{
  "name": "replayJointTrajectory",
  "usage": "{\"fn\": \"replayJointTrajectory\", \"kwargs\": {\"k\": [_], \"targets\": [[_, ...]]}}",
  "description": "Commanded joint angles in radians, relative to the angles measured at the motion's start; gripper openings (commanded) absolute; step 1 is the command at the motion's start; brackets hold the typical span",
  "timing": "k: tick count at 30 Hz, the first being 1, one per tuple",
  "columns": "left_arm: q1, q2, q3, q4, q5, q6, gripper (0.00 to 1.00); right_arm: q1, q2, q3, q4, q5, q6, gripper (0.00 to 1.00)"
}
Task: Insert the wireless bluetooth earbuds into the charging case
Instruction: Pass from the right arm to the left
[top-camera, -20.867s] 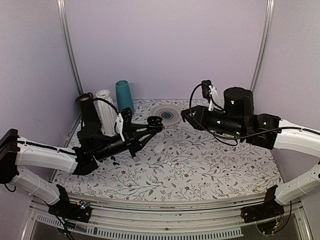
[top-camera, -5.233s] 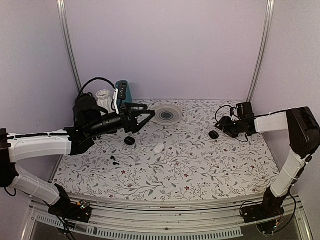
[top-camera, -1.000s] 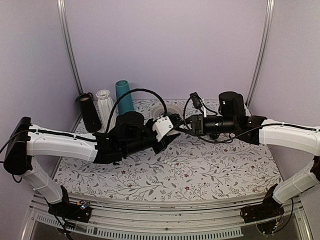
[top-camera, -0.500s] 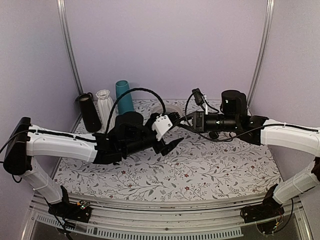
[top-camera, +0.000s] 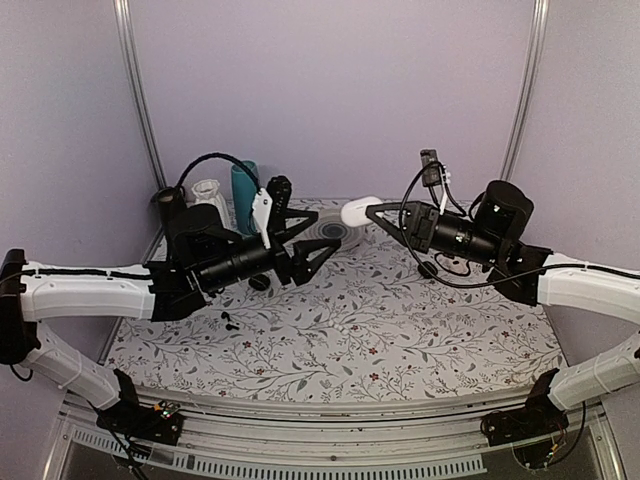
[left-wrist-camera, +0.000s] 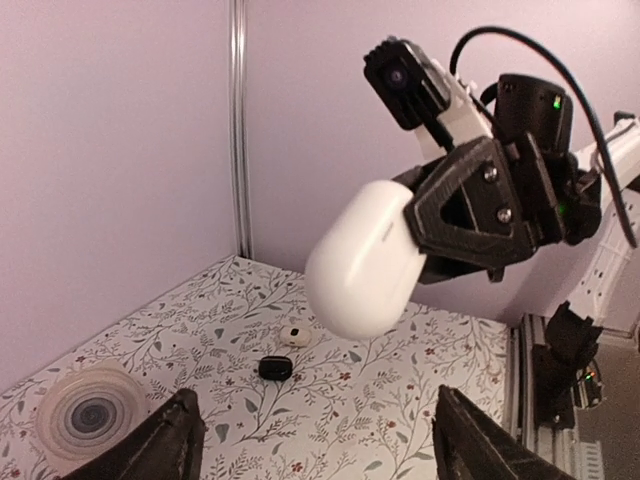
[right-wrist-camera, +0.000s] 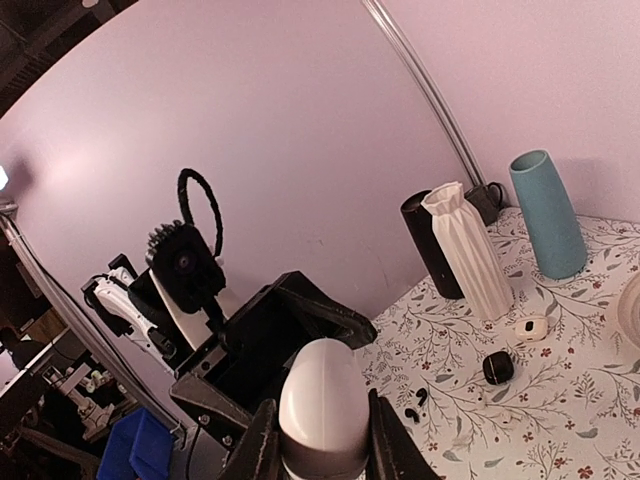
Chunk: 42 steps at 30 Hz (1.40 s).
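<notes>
The white charging case (top-camera: 355, 212) hangs in the air above the back of the table with its lid closed. My right gripper (top-camera: 372, 213) is shut on its right end. In the right wrist view the case (right-wrist-camera: 322, 400) sits between my fingers (right-wrist-camera: 262, 445). My left gripper (top-camera: 327, 228) stands open and empty a little to the left of the case, pointing at it. The left wrist view shows the case (left-wrist-camera: 365, 258) ahead of the wide-apart left gripper (left-wrist-camera: 315, 445). Two black earbuds (top-camera: 228, 320) lie on the table under the left arm, and show as earbuds (right-wrist-camera: 421, 396) in the right wrist view.
A black vase (top-camera: 170, 200), a white vase (top-camera: 208, 190) and a teal vase (top-camera: 243, 180) stand at the back left. A white disc (top-camera: 338, 232) lies at the back. Small black cases lie at left (top-camera: 260, 283) and right (top-camera: 428, 270), each with a small white piece nearby (right-wrist-camera: 530, 327) (left-wrist-camera: 293, 333).
The grippers were together over the middle of the table. The left one has opened and drawn back to the left. The right one has pulled away to the right with the white case.
</notes>
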Motion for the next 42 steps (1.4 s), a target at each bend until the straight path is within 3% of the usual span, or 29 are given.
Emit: {"fn": "replayJointTrajectory", "kwargs": {"k": [1,14,23,32,42], "targets": [[0.046,-0.016,-0.010,0.174,0.205,-0.228,0.77,0.005,-0.010,-0.039,0.212,-0.031,0.025,0.03],[0.084,0.064,0.075,0.347,0.424,-0.510,0.60,0.052,0.012,-0.048,0.388,0.006,0.003,0.03],[0.103,0.084,0.095,0.424,0.463,-0.626,0.53,0.069,0.036,-0.029,0.400,-0.009,-0.015,0.03],[0.157,0.039,0.113,0.271,0.529,-0.564,0.49,0.068,0.003,0.059,0.106,-0.059,-0.113,0.03],[0.176,0.076,0.260,-0.004,0.771,-0.415,0.47,0.069,0.022,0.220,-0.255,-0.164,-0.240,0.03]]}}
